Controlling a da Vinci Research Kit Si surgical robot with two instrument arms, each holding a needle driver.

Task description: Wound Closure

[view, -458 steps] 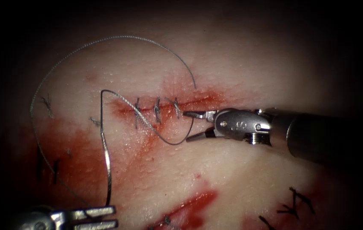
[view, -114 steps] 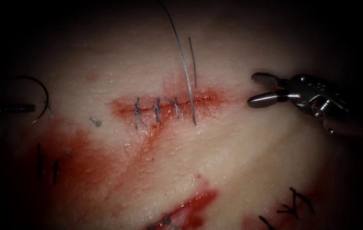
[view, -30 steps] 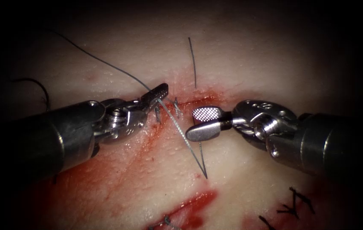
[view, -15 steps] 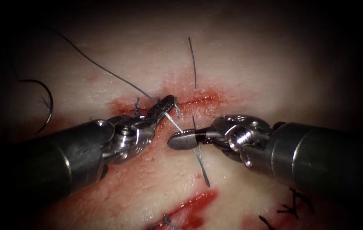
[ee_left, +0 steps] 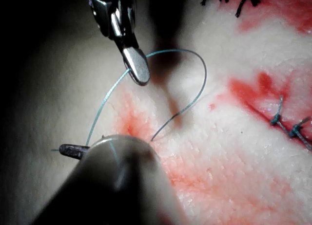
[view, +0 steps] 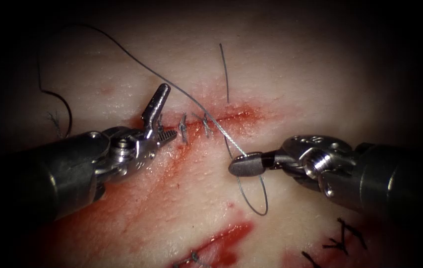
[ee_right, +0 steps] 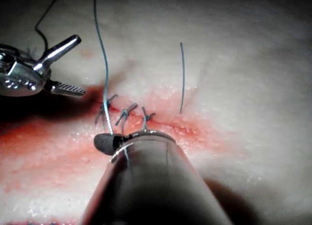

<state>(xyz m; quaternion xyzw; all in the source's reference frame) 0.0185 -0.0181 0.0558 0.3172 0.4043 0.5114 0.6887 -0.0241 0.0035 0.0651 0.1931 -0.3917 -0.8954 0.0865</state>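
- The right gripper (view: 245, 165) is clamped on the thread (view: 181, 92), just below the cut (view: 206, 121) in the endoscope view.
- From that grip the thread runs up across the cut and away over the pale tissue (view: 290, 79) above it; a short loop of thread (view: 256, 198) curls beneath the gripper.
- In the left wrist view the right gripper (ee_left: 138, 71) pinches the thread (ee_left: 105, 101), with the loop (ee_left: 197, 88) arching beside it.
- The left gripper (view: 159, 116) stands with its jaws apart at the left end of the cut, holding nothing.
- In the right wrist view the left gripper (ee_right: 68, 64) is spread wide, left of the stitches (ee_right: 127, 113).
- Three stitches (view: 183, 129) cross the cut between the two grippers.
- The needle (view: 62, 106) lies on the tissue well to the left of the cut, free of both grippers; whether its tip is in the tissue cannot be told.
- A loose thread end (view: 224, 72) stands above the cut.
- Red fluid (view: 102, 198) stains the tissue below the cut.
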